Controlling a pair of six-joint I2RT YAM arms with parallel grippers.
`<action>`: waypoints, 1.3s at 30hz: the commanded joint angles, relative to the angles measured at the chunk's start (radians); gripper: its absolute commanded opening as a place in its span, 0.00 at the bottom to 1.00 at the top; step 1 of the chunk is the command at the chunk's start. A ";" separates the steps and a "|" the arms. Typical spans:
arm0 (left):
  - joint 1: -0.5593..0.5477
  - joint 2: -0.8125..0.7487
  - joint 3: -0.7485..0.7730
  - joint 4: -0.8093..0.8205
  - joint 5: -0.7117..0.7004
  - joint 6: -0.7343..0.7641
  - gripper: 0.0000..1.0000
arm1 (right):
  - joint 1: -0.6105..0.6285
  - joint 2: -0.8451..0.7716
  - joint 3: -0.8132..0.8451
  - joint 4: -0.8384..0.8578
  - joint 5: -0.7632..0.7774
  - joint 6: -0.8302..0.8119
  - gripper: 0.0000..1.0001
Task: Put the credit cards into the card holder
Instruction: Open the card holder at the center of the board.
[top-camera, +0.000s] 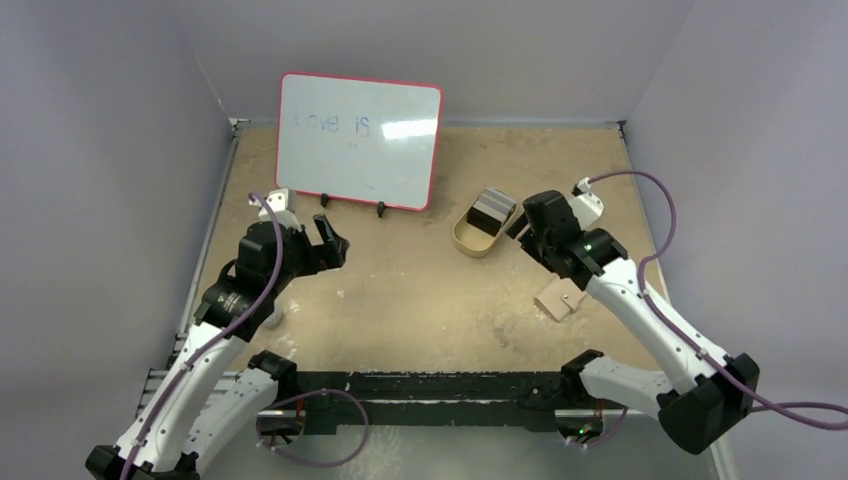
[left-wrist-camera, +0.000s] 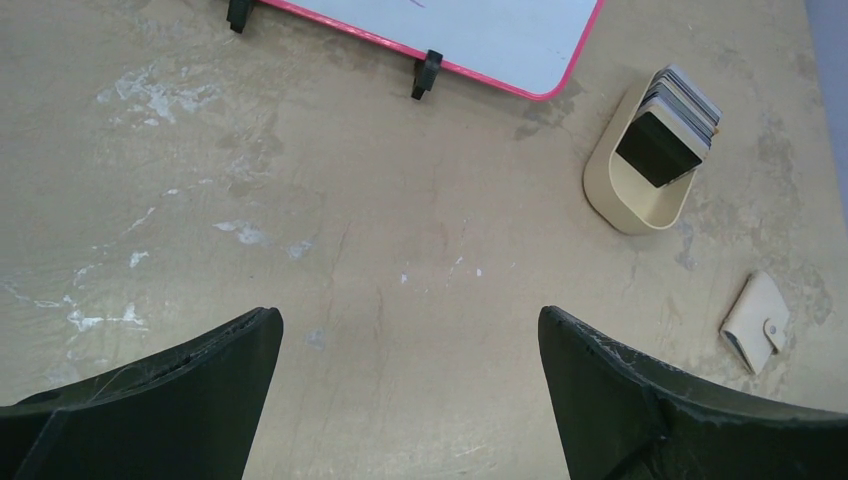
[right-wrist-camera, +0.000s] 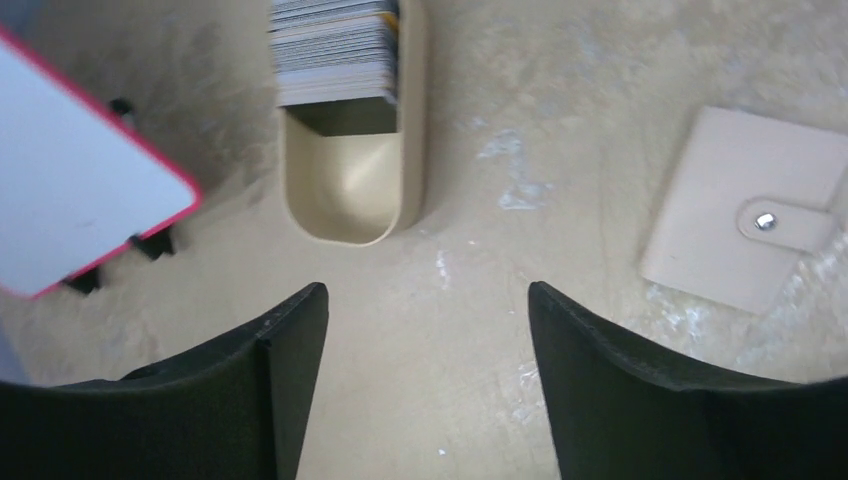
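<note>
A stack of grey credit cards (top-camera: 492, 208) stands on edge in a tan oval dish (top-camera: 468, 240), right of the whiteboard. In the right wrist view the credit cards (right-wrist-camera: 335, 50) fill the far end of the dish (right-wrist-camera: 345, 232). The card holder (top-camera: 558, 300), a tan wallet snapped closed, lies flat on the table beside the right forearm. My right gripper (top-camera: 520, 226) hovers open just right of the dish, nothing between its fingers (right-wrist-camera: 290, 350). The card holder (right-wrist-camera: 745, 210) lies to its right. My left gripper (top-camera: 335, 243) hangs open and empty over bare table on the left.
A red-rimmed whiteboard (top-camera: 358, 140) with faint writing stands on two black feet at the back. From the left wrist I see the whiteboard (left-wrist-camera: 470, 30), dish (left-wrist-camera: 620, 205), cards (left-wrist-camera: 670, 125) and card holder (left-wrist-camera: 755, 322) far to the right. Grey walls enclose the table.
</note>
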 joint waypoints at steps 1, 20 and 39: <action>0.006 -0.026 -0.016 0.069 -0.034 0.035 1.00 | -0.036 0.085 0.005 -0.185 0.144 0.199 0.66; 0.006 -0.058 -0.024 0.070 -0.036 0.031 1.00 | -0.390 0.278 -0.230 -0.095 -0.037 0.305 0.40; 0.006 -0.053 -0.024 0.067 -0.047 0.028 0.99 | -0.409 0.324 -0.203 -0.196 0.049 0.420 0.47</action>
